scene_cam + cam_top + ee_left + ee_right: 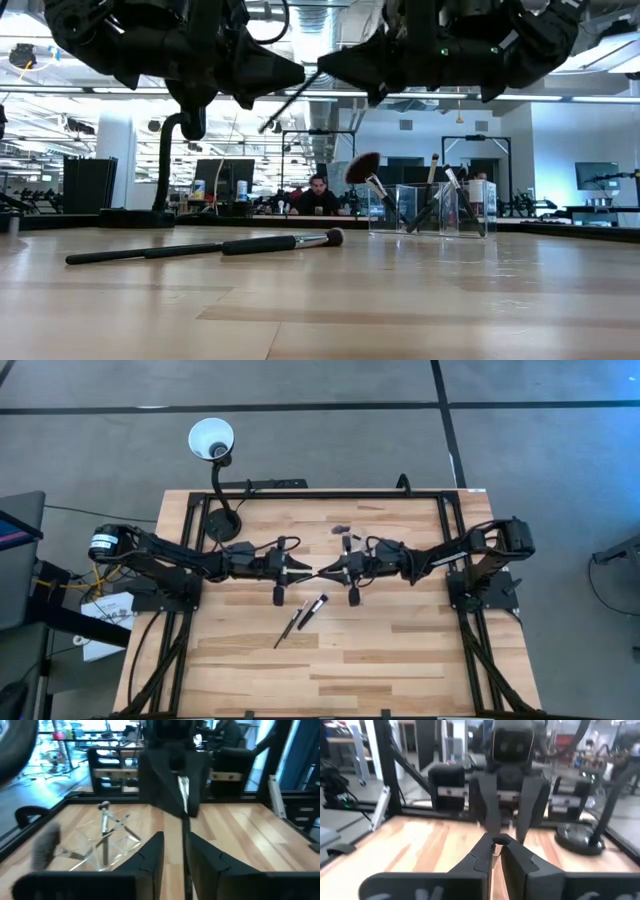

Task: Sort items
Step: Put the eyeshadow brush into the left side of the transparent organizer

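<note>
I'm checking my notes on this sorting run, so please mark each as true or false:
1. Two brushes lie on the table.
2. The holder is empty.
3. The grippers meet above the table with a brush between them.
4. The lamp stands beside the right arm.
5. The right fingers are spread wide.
1. True: two loose brushes lie on the table.
2. False: the holder has several brushes in it, including a fan brush.
3. True: the left gripper and right gripper face each other in mid-air, with the raised brush between them.
4. False: the lamp stands on the left arm's side.
5. False: the right fingers are shut on the raised brush.
</note>
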Tool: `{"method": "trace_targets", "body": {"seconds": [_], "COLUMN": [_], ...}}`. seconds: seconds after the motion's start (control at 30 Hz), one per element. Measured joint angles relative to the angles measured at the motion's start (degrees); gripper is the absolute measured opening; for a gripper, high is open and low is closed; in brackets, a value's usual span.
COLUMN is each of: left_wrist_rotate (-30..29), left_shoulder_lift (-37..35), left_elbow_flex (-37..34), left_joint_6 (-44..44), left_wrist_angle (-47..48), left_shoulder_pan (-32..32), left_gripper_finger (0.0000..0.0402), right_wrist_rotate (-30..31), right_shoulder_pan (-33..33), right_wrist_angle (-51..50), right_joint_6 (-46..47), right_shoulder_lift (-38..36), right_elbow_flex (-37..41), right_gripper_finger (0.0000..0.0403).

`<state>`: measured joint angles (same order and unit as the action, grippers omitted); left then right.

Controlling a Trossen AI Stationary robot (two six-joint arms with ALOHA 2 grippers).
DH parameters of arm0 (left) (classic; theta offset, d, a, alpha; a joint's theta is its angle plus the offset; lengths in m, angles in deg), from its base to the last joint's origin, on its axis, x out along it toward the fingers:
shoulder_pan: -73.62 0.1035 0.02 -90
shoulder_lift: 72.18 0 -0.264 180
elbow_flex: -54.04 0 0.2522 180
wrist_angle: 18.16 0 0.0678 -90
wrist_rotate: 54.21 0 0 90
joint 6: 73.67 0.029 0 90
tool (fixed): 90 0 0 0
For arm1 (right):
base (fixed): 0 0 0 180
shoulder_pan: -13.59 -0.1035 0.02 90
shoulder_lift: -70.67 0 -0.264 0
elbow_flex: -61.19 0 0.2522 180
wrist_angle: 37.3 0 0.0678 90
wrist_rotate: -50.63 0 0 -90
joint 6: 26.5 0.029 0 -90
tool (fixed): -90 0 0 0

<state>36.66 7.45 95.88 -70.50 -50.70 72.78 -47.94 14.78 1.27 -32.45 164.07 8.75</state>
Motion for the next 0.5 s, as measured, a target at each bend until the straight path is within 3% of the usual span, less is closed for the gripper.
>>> {"method": "trace_targets", "body": {"seconds": [0.27, 0.5], "left_wrist_rotate": [0.0, 0.2], "left_shoulder_lift": [0.0, 0.0], "left_elbow_flex": [0.0, 0.0], "left_joint_6": [0.0, -0.4], "left_wrist_angle": [0.7, 1.5], "left_shoulder_pan": [0.0, 0.0], "left_gripper_finger": [0.0099, 0.0098], "right_wrist_rotate": [3.4, 23.3], "right_shoulder_pan": [1.0, -1.0], "right_wrist_angle": [-12.9, -36.3], "right_joint_6": [0.0, 0.0], "right_shoulder_lift": [-3.8, -18.5], "right_elbow_flex": [0.0, 0.0], "right_gripper_finger": [0.0008, 0.0021]}}
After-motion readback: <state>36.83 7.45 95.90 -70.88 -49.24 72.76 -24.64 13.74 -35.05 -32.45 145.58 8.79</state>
